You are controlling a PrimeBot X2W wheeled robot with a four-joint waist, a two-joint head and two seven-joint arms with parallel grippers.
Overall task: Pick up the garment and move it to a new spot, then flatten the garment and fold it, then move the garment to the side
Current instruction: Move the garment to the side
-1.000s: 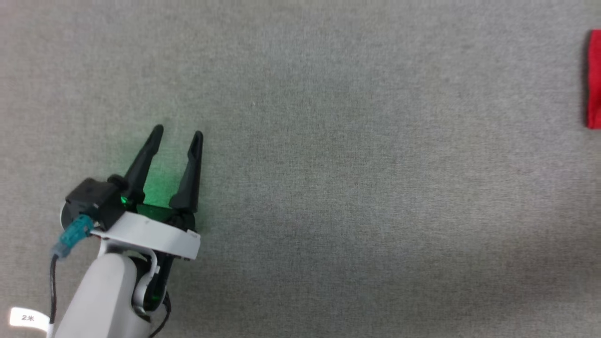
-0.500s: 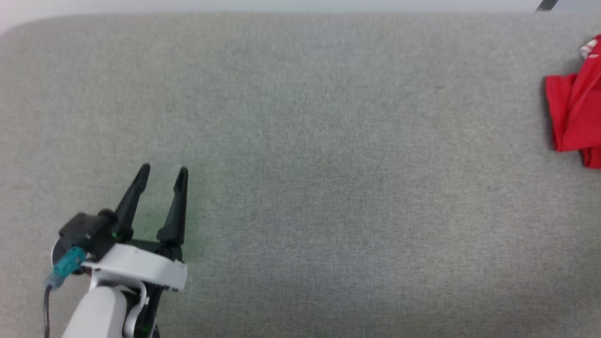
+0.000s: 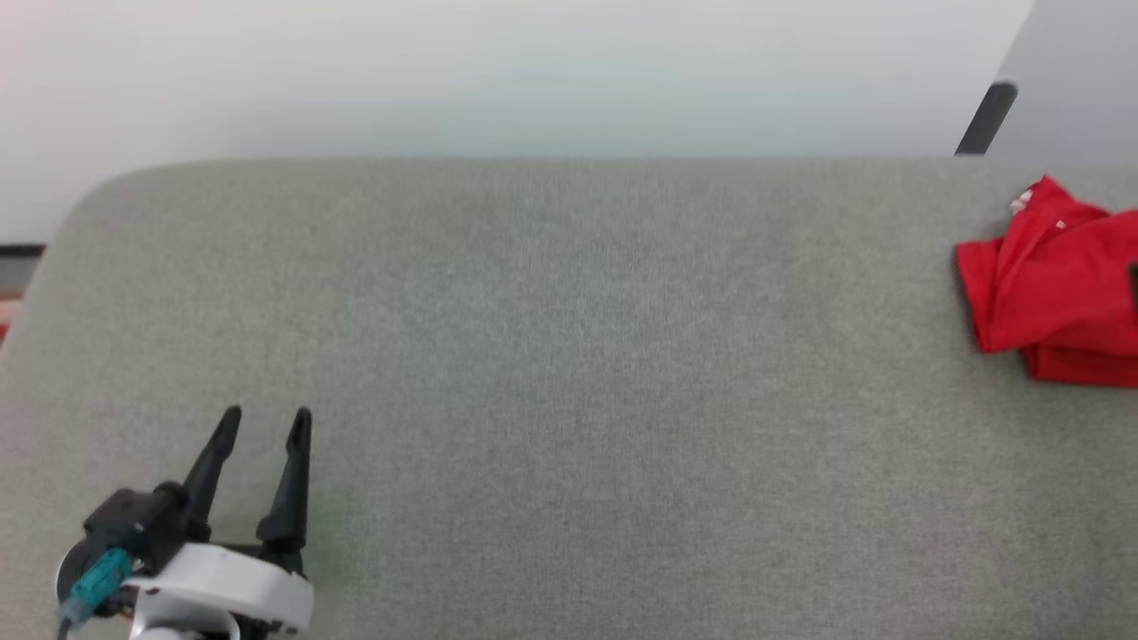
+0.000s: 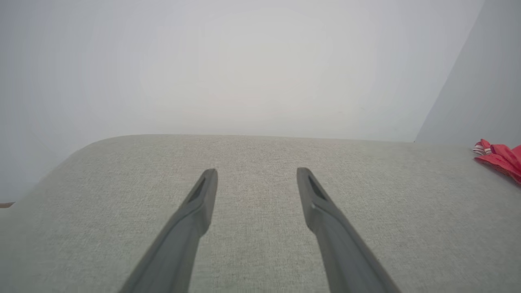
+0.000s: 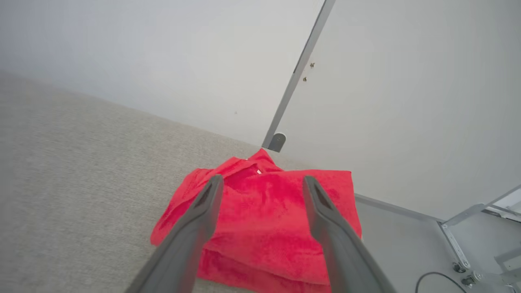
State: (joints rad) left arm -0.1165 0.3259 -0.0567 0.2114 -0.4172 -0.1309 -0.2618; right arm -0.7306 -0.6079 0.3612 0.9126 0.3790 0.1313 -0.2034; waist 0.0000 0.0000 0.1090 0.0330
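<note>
The garment [image 3: 1049, 284] lies folded in a red bundle at the far right of the grey table [image 3: 569, 356], close to its back edge. A bit of striped trim shows on the garment [image 4: 494, 154] in the left wrist view. My right gripper [image 5: 262, 179] hovers open just over the garment [image 5: 264, 219], with nothing between its fingers. Far off at the near left, my left gripper [image 3: 267, 418] is open and empty above bare table, also seen from its own wrist as the left gripper [image 4: 256, 173].
The table ends at a rounded far-left corner [image 3: 98, 191], with a pale wall [image 3: 533, 80] behind it. A dark post [image 3: 982, 120] rises behind the garment. Past the table's right edge [image 5: 366, 199] lie floor, a metal frame [image 5: 460, 228] and a cable [image 5: 431, 278].
The head camera has tilted up, so the table's far edge and the wall have come into view, and more of the garment shows. The left gripper stays open.
</note>
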